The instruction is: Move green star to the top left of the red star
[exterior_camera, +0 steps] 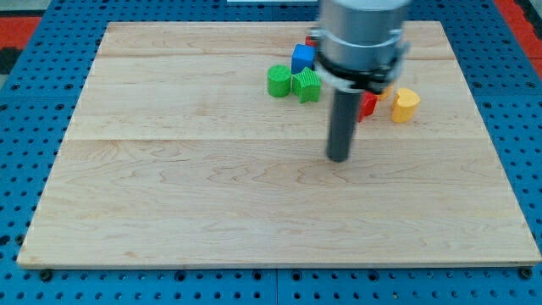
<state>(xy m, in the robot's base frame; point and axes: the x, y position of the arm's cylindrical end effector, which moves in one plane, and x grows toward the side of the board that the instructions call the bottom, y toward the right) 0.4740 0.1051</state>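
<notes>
Approaching seemed the step in hand: on the wooden board (169, 195), the rod's tip (339, 158) rested bare, touching nothing, near of the block cluster. The green star (306, 85) lay far-left of it, beside a green cylinder (279, 80); the red block (367, 103) sat half hidden, so the next push likely needed care.

Two green blocks (294, 82), one blue (302, 58), red (367, 103), yellow (405, 104); pale wood board (186, 186).
</notes>
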